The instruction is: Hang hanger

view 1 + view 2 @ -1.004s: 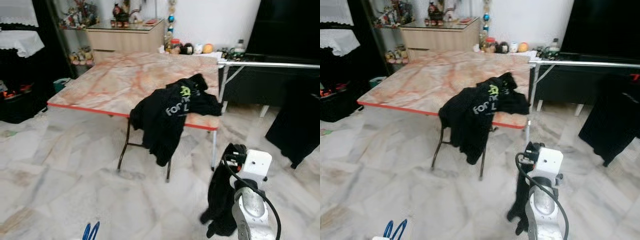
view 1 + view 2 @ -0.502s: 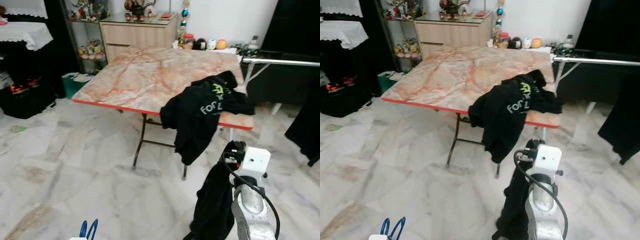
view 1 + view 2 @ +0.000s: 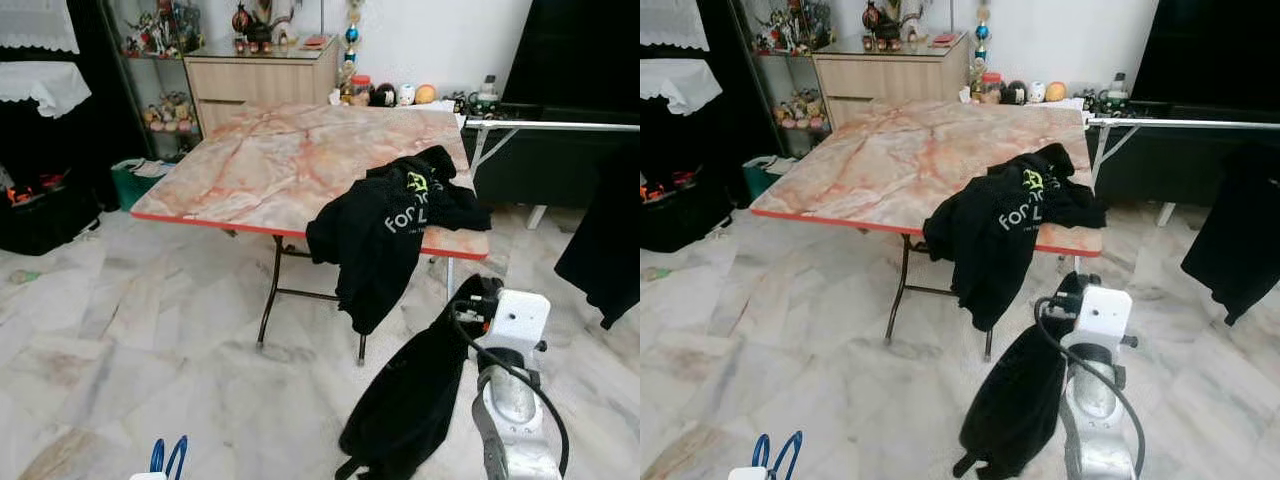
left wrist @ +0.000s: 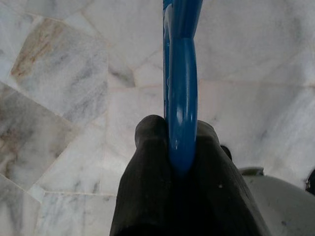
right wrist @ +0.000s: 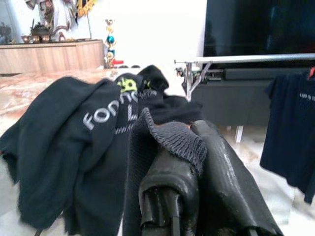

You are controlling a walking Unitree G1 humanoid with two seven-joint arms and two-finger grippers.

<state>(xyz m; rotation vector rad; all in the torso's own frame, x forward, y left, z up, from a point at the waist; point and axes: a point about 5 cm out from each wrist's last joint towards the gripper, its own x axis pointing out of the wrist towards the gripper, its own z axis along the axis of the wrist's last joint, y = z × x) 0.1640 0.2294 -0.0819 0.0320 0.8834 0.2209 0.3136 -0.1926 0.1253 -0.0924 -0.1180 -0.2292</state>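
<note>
**Both pincers loaded beside the marble bench**

The left pincer was clenched on a blue hanger, its two black fingers pressed against either side of the plastic loop above the pale marble floor. In the head views the hanger's blue tip poked up at the lower left, low over the floor.

The right pincer gripped a black garment by its ribbed hem, the cloth hanging down from the silver right arm toward the floor. This arm stood just in front of the near right corner of the bench. A second black garment with pale lettering lay draped over that bench edge. To the right, a metal clothes rail carried a dark shirt.
</note>
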